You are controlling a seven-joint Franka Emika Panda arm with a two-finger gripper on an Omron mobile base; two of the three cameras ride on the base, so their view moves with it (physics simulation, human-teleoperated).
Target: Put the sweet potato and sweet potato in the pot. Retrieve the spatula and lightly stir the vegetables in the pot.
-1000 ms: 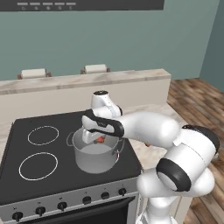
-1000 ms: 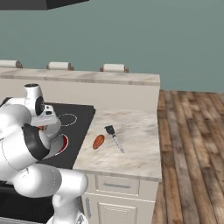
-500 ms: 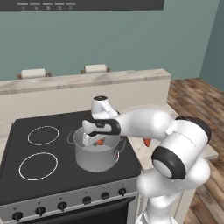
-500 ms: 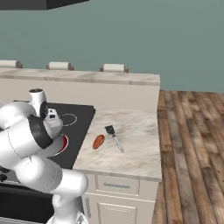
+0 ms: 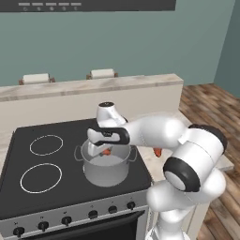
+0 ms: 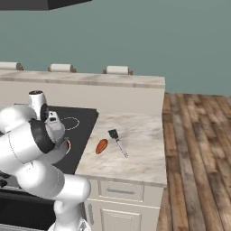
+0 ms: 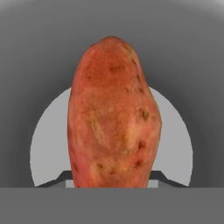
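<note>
My gripper (image 5: 101,148) hangs in the mouth of the grey pot (image 5: 107,172) on the stove's front right burner, shut on a sweet potato (image 5: 107,151). In the hand view that orange-red sweet potato (image 7: 113,118) stands on end between my fingers, with the pot's pale floor (image 7: 46,144) behind it. The other sweet potato (image 6: 102,145) lies on the marble counter right of the stove. The dark spatula (image 6: 117,141) rests just right of it, head toward the back wall.
The black stove top (image 5: 42,159) has two ringed burners left of the pot. Knobs line its front edge (image 5: 65,219). A raised counter ledge (image 5: 89,85) with two small rolls runs along the back. Wooden floor (image 6: 198,153) lies to the right.
My hand has shifted slightly left and sunk lower into the pot's mouth, still carrying the sweet potato. The counter sweet potato and spatula have not moved.
</note>
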